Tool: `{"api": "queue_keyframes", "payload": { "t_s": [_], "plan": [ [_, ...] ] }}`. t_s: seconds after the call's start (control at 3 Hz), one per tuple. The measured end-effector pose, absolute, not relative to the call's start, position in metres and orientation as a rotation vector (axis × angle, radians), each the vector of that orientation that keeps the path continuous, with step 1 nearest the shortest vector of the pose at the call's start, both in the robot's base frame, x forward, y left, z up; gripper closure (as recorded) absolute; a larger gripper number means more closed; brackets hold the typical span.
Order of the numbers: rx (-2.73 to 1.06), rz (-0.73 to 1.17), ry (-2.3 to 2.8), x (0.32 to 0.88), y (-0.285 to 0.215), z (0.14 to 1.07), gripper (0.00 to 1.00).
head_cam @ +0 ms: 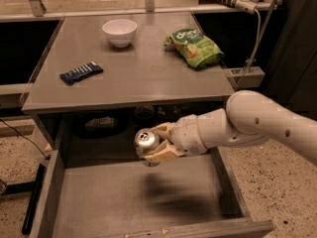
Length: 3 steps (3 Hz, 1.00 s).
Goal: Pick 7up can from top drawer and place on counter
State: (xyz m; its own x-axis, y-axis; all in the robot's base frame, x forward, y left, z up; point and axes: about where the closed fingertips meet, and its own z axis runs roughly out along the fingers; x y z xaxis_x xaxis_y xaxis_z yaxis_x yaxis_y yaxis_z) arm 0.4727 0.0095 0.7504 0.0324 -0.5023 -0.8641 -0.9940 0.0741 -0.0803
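The 7up can [146, 141] is silver with its pull-tab top facing the camera. My gripper [157, 144] is shut on it and holds it in the air above the top drawer [124, 200], just below the front edge of the counter [133, 68]. The cream fingers [161, 155] wrap the can from its right side. The white arm reaches in from the right. The drawer is pulled out and its grey floor is bare, with the arm's shadow on it.
On the counter stand a white bowl [119, 31], a green snack bag [196, 47] and a dark blue flat packet [81, 72]. A white cable and power strip [246, 73] sit at the counter's right edge. Speckled floor lies on both sides.
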Motion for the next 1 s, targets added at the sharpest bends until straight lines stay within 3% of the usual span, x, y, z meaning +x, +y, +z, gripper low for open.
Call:
{"api": "queue_keyframes", "payload": {
  "t_s": [0.33, 1.0],
  "plan": [
    [-1.591, 0.729, 1.501, 0.464, 0.012, 0.812, 1.00],
    [-1.618, 0.715, 1.453, 0.522, 0.010, 0.909, 1.00]
  ]
}}
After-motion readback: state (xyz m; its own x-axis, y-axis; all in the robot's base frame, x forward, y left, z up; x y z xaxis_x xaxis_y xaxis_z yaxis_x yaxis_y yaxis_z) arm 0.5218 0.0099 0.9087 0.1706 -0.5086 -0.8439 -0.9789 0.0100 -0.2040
